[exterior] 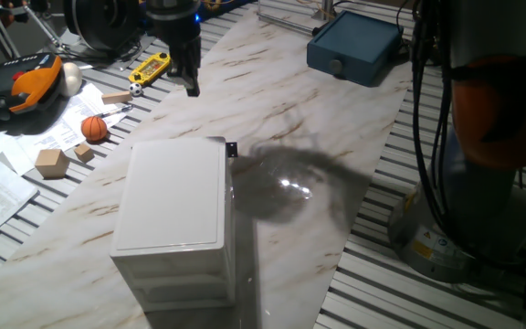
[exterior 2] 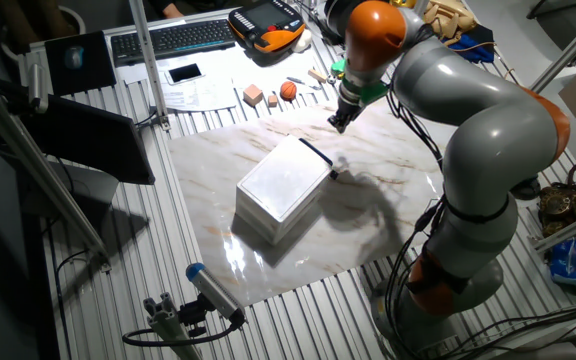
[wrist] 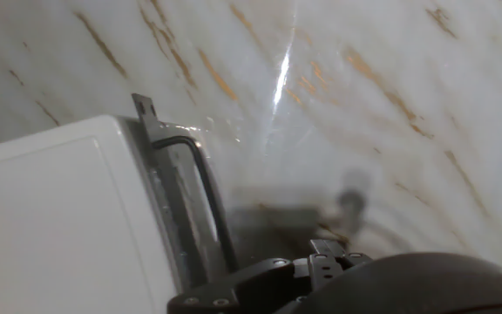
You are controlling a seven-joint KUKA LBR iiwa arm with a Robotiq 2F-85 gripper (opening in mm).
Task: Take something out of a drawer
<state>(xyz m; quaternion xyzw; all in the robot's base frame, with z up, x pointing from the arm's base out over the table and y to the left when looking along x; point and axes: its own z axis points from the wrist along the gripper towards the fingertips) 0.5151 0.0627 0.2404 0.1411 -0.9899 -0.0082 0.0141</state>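
One white box-shaped cabinet [exterior: 173, 203] sat below the gripper [exterior: 190, 84], with one orange ball [exterior: 94, 128] and three light-tan wooden blocks [exterior: 51, 163] out to its side.

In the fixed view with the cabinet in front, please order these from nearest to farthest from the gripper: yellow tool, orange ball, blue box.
Measured from the gripper:
1. Yellow tool, just beside it toward the cluttered side.
2. Orange ball, farther out among the wooden blocks.
3. Blue box, on the opposite side, at the table's far end.
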